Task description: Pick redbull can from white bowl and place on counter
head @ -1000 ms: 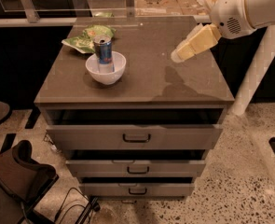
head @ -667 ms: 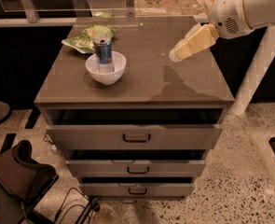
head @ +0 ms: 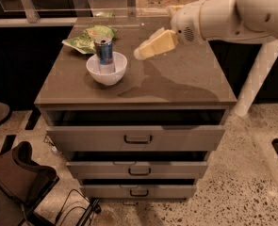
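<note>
— Leftward our gripper (head: pixel 140 54) has swung, hovering now at two o'clock from the white bowl (head: pixel 106 75); whether its jaws are apart, we cannot tell.
— We see the redbull can (head: pixel 104 54) upright inside that bowl, on the worktop (head: pixel 185 79).

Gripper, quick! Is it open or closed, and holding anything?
Gripper: cannot be told whether open or closed; nothing seen in it. It hovers over the counter, apart from the redbull can in the white bowl.
</note>
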Robot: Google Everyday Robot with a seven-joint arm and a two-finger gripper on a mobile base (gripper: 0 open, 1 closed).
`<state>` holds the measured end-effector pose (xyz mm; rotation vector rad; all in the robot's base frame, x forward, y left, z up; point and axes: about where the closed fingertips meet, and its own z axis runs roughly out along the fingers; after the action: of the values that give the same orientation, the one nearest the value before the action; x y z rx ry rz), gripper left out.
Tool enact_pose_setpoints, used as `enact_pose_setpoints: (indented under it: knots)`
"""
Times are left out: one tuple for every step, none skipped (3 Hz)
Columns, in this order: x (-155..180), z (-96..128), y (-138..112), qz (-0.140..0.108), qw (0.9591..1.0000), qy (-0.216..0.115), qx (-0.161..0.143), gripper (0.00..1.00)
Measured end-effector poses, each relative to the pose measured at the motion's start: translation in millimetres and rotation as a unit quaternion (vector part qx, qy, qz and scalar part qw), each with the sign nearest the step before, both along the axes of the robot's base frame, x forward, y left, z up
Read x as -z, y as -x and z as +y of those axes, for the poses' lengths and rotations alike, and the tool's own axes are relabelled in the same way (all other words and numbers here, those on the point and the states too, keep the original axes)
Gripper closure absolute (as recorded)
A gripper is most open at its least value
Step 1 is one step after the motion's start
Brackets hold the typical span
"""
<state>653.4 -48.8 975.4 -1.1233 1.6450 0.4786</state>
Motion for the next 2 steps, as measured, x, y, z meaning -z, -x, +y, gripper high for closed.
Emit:
enact_pose_setpoints:
  knots:
    - [7.7,37.6,-10.9,0.008,0.9994,-0.032,-0.011,0.00]
    - [20.6,67.7,-19.3,0.022,0.9978,-0.058,-0.022,0.00]
